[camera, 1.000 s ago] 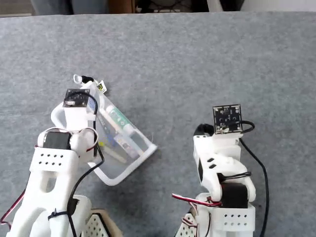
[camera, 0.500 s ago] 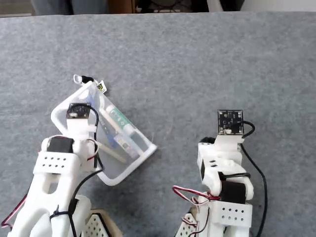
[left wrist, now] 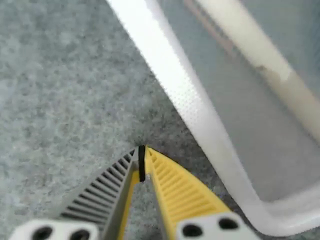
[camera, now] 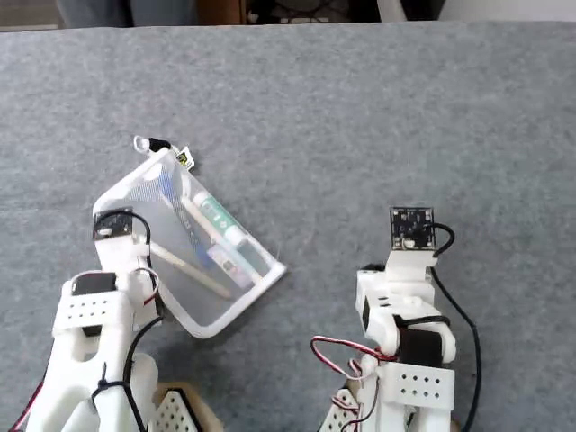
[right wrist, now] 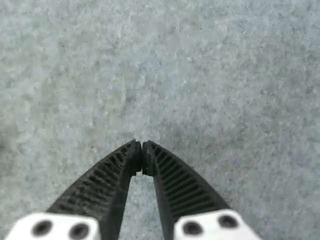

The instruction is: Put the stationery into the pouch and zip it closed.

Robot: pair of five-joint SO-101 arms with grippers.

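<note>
The pouch (left wrist: 182, 95) lies just beside the left tool (left wrist: 142, 165), its tips pressed together.

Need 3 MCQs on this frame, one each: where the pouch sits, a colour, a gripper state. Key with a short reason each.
1. The translucent white mesh pouch on the grey felt table lies:
A) next to the left gripper
B) at the table's far edge
C) hanging off the table's right side

2. The right gripper has fingers that are:
A) yellow
B) black
C) red

3. The right gripper is:
A) open
B) shut on a pen
C) shut on nothing

Key:
1 A: the left wrist view shows the pouch's white edge just beside that gripper's tips.
2 B: both ribbed fingers are black in the right wrist view.
3 C: the tips meet over bare felt, with nothing between them.
</note>
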